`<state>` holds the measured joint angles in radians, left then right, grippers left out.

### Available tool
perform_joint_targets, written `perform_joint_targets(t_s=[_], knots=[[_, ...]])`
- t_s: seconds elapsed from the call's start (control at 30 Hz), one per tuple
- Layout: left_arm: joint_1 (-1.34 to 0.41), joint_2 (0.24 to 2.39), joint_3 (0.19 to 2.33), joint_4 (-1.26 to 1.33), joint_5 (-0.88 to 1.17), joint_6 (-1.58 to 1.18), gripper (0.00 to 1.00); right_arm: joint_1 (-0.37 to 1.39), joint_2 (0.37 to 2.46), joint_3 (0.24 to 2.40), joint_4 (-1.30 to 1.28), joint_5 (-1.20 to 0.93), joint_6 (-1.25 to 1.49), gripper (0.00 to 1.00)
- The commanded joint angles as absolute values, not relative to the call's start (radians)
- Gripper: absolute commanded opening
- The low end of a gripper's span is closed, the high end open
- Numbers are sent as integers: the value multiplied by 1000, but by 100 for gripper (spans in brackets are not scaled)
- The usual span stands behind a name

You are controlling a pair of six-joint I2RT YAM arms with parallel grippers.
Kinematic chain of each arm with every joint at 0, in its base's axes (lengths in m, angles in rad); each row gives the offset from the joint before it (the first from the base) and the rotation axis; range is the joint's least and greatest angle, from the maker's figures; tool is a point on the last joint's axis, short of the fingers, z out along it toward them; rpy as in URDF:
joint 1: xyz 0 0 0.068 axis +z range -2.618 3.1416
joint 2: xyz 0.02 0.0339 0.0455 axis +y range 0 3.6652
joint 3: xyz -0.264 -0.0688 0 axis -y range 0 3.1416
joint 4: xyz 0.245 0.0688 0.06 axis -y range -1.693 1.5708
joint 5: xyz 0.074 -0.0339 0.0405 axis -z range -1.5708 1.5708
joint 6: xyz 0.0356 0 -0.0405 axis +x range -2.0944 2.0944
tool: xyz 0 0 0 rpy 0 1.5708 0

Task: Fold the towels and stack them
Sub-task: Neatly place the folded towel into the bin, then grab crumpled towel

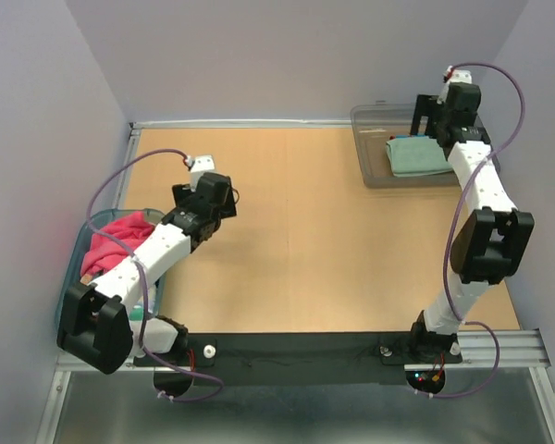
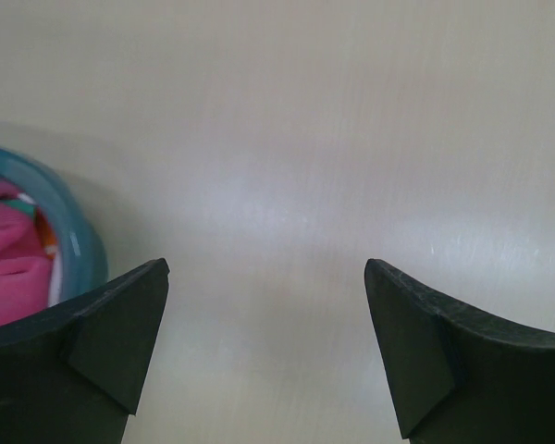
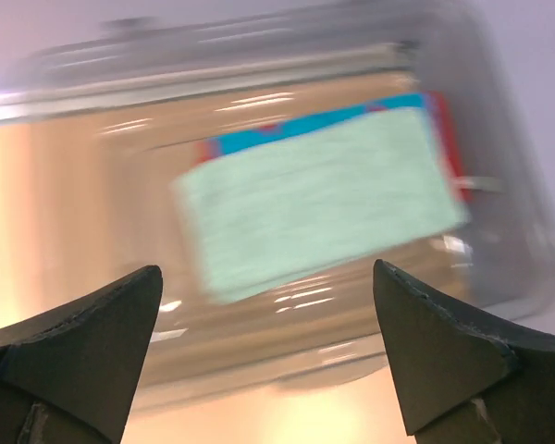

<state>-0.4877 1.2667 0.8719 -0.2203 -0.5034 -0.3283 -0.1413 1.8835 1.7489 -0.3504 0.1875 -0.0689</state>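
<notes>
A folded teal towel (image 3: 319, 199) lies in the clear bin (image 3: 499, 250), blurred.

This is looking like a robotics lab cell: a left arm (image 1: 162, 248) and a right arm (image 1: 481, 190) are sitting bolted to an aluminium rail (image 1: 509, 344) at the wooden table (image 1: 305, 240)'s near edge, with plain lilac walls (image 1: 287, 55) enclosing it.

Pale lilac walls (image 1: 287, 55), wooden tabletop (image 1: 305, 231)
</notes>
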Motion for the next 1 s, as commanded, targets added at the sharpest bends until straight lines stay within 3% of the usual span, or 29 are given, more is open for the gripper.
perform_joint_targets(t_s=[0.0, 0.2, 0.4, 0.67, 0.8, 0.97], knots=[[-424, 1191, 974, -403, -698, -486, 98, -25, 1711, 1579, -321, -24, 84, 100], [-142, 1079, 916, -437, -673, -529, 88, 219, 1562, 1341, -325, -121, 117, 100], [142, 1109, 874, -405, -603, -532, 87, 415, 1519, 1191, -322, -166, 130, 100], [233, 1313, 902, -361, -618, -577, 80, 506, 1447, 1069, -322, -170, 126, 100], [236, 1368, 876, -330, -591, -583, 64, 506, 1390, 1008, -322, -134, 123, 100], [232, 1371, 839, -287, -503, -571, 13, 506, 1347, 971, -324, -114, 137, 100]])
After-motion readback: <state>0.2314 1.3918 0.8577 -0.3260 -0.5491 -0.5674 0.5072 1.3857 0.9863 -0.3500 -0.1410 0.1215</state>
